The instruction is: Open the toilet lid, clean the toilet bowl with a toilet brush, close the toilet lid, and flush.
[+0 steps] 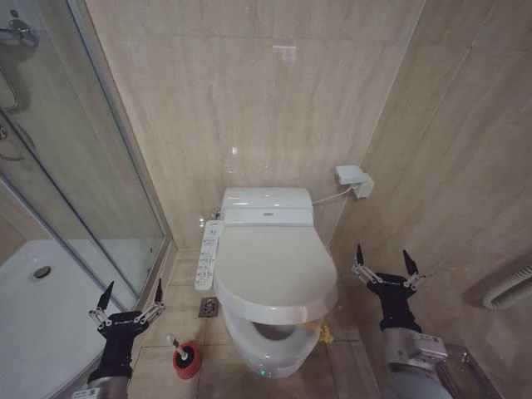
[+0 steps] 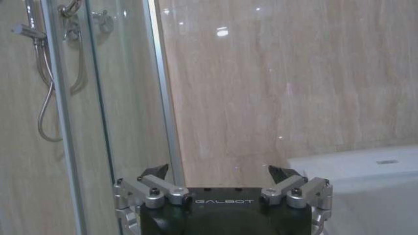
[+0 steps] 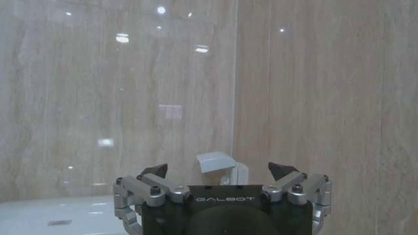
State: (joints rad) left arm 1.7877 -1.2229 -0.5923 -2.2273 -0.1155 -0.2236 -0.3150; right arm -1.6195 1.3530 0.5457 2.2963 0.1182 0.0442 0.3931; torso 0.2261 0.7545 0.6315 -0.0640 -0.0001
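Here we hold both arms low and raised off the floor, one on each side of the toilet, with nothing yet grasped. Our left gripper [image 1: 130, 301] hangs between the shower tray [image 1: 33, 316] and the pedestal, its fingers spread wide and empty; our right gripper [image 1: 387, 270] sits close to the right-hand wall, likewise spread and empty. We judge this a ready stance, leaving the toilet lid [image 1: 270, 264] free to swing up.

The lid lies nearly shut over the toilet bowl [image 1: 264, 345], whose front rim shows beneath it, so opening is not yet done. The toilet brush [image 1: 173, 342] stands in its red holder [image 1: 187, 359] on the floor, just beside the bowl's left flank and near our left gripper.

The button panel [image 1: 209, 253] juts along the lid's left edge, and the glass shower door [image 1: 125, 183] crowds that side. A wall box [image 1: 353, 179] with its cable sits to the right of the tank [image 1: 266, 204].
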